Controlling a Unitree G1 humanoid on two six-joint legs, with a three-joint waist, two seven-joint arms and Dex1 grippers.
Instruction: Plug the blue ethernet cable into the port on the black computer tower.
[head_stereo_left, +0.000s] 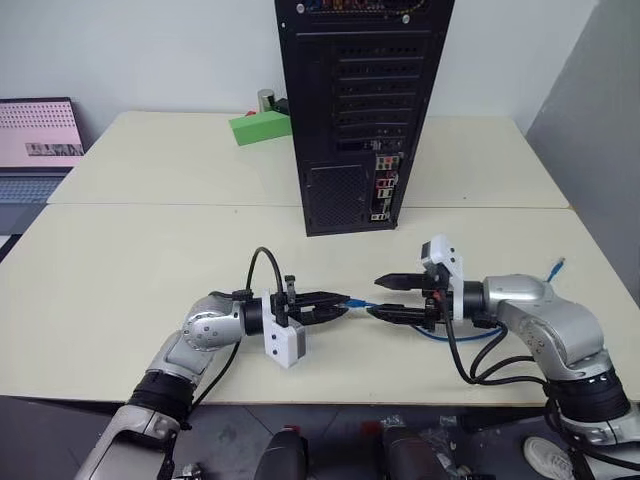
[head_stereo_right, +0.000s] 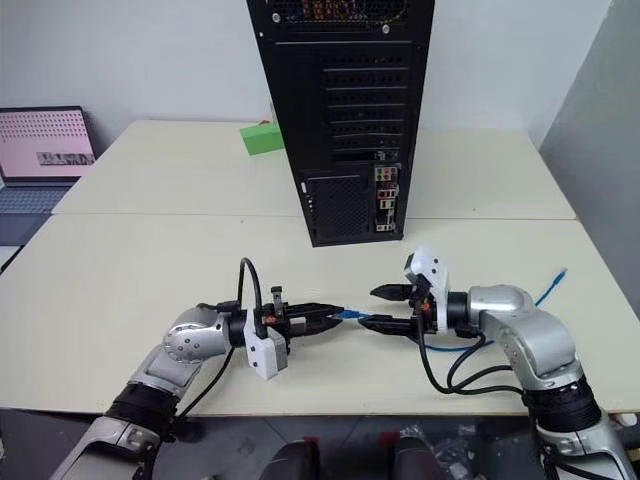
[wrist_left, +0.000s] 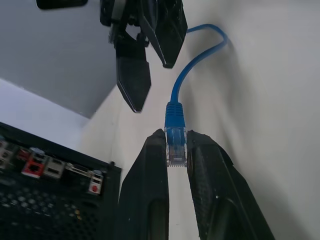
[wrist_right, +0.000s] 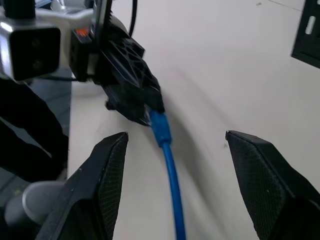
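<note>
The setting looked like a robotics lab or office test bench. Two plain cream rectangular tables (head_stereo_left: 150, 260) stood pushed together against bare white walls. Beyond the left gripper (head_stereo_left: 335, 305) and right gripper (head_stereo_left: 388, 298), a tall black metal computer tower (head_stereo_left: 355, 100) stood with its rear panel exposed. Far out past the left gripper's side, an open grey laptop (head_stereo_left: 38, 140) showed a pink screen, and a small green rectangular block (head_stereo_left: 260, 127) lay beside the tower.
</note>
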